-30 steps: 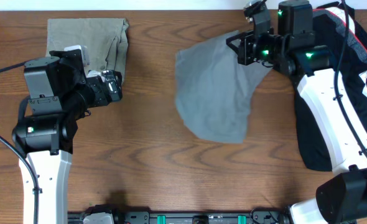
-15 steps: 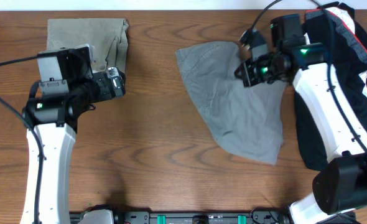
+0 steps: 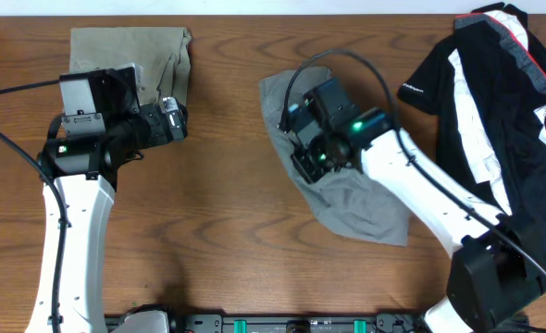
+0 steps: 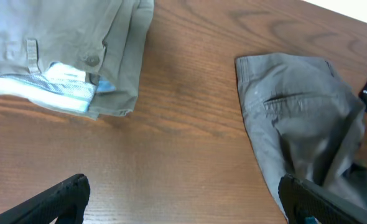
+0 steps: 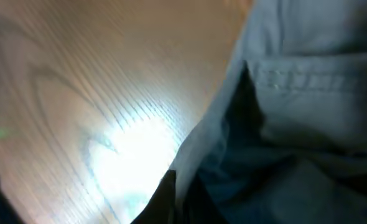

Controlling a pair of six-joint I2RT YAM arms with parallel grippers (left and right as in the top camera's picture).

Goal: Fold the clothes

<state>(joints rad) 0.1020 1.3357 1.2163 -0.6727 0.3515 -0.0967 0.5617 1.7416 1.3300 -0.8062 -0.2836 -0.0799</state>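
As open desk [image 3: 227, 185] lies at 9 o'clock, my right hand [image 3: 303, 157] covers the grey shorts [image 3: 370, 208] at their edge. Its grip I cannot tell.

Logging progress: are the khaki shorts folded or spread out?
Folded. The khaki shorts lie as a compact rectangle, and the left wrist view shows stacked layers along one edge.

In the overhead view, the right arm [image 3: 412, 185] covers the middle of the grey shorts [image 3: 366, 208]. You cannot read there how the jaws of the right gripper [image 3: 308, 155] stand. The right wrist view is blurred: you can make out only cloth folds, the table and the gripper's dark fingertips. In the left wrist view, the bottom edge cuts off the left gripper [image 4: 183, 190] fingers [image 4: 65, 199], and the top edge cuts the khaki shorts [image 4: 59, 37]. The overhead view's right edge crops the black top [image 3: 495, 92].
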